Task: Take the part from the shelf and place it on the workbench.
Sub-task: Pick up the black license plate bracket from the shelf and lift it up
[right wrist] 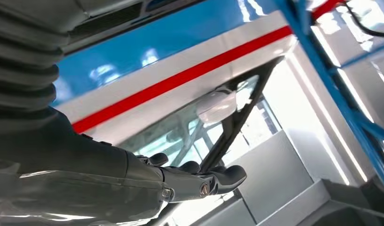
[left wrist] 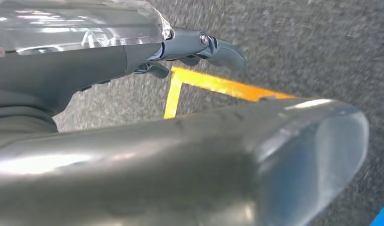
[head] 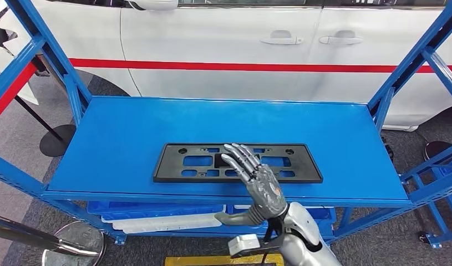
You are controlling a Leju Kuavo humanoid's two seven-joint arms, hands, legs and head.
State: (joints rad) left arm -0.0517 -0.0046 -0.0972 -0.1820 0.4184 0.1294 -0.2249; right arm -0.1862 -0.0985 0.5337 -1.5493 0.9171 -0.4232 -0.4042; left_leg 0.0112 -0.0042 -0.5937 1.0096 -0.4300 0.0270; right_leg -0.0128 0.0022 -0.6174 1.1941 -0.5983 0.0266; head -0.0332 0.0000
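The black part (head: 238, 163) lies flat on the blue shelf (head: 129, 138). The right hand (head: 255, 178) hovers over its middle, fingers spread, holding nothing. The left hand (left wrist: 199, 47) seems slightly curled; its state I cannot tell.

The blue shelf (head: 129, 133) top is wide open from above and from the front edge, so there's loads of bare surface left, right and behind the black plate-holder part (head: 179, 166), which lies flat near the front lip. The right hand (head: 255, 176) comes in from below, fingers spread, holding nothing, over the part's middle. What boxes things in: slanted blue frame braces (head: 57, 61) at both ends of the shelf, plus the white car (head: 240, 50) standing close behind the back edge. Low on the left, a stanchion base (head: 56, 139) and a shiny pole (head: 24, 235) crowd the floor. The left hand (left wrist: 199, 47) hangs over grey floor with yellow tape (left wrist: 213, 84).
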